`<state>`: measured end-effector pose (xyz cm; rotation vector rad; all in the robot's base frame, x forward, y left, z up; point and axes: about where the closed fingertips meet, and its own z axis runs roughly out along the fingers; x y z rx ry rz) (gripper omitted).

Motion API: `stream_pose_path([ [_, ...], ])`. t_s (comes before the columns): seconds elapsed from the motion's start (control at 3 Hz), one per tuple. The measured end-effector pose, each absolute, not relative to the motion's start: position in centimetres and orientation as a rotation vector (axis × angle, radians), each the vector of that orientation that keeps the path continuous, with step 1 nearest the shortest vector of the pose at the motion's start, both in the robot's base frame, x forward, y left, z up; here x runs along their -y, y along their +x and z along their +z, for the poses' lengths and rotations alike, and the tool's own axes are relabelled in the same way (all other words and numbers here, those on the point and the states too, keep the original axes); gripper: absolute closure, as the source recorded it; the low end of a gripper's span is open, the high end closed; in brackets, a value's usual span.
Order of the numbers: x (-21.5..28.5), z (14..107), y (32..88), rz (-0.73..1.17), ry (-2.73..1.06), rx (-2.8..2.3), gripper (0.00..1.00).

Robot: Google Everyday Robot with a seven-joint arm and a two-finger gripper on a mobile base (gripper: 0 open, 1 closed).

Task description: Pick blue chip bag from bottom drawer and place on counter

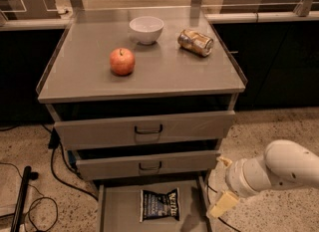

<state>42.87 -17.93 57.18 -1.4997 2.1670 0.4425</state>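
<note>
The blue chip bag (pixel 159 204) lies flat on the grey floor of the open bottom drawer (pixel 119 211), near its middle. The counter (pixel 164 71) is the grey cabinet top above. My gripper (pixel 222 196) hangs at the end of the white arm, just right of the drawer's right wall and right of the bag, a little above the floor. One cream finger (pixel 222 204) points down and to the left. It holds nothing.
On the counter stand a red apple (pixel 122 60), a white bowl (pixel 146 29) and a crushed can (pixel 196 42). Two upper drawers (pixel 144 129) with dark loop handles stick out slightly. Black cables (pixel 55 169) lie on the floor at the left.
</note>
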Motion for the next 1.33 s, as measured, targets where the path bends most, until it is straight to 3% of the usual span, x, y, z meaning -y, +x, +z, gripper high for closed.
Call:
stream_pose_path([
  [1.0,17.3,53.9,44.6,0.382,-1.479,-2.032,0.0],
  [1.33,15.6,49.0,43.5,0.416,-1.494,-2.067,0.0],
])
